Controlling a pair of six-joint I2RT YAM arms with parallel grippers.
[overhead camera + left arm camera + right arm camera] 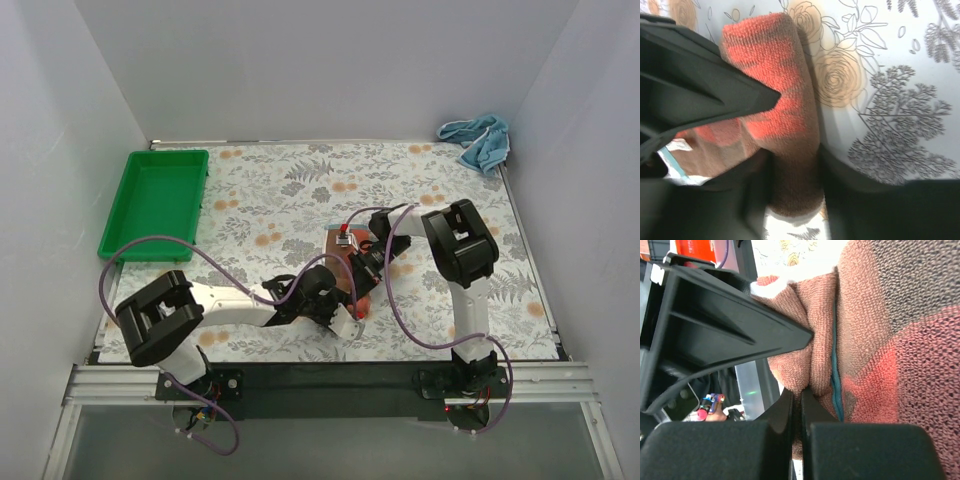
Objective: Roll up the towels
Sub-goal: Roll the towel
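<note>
At the middle of the worktop [280, 190], away from every edge, right tool [370, 265] clamps the rust-red towel [780, 65]; left tool [352, 308] straddles its roll, grip unclear.

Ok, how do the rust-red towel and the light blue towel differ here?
The rust-red towel lies in the middle, partly rolled; the light blue towel sits crumpled in the far right corner. The left tool straddles and the right tool grips the rust-red towel; nothing touches the light blue towel. Both are soft cloth.
</note>
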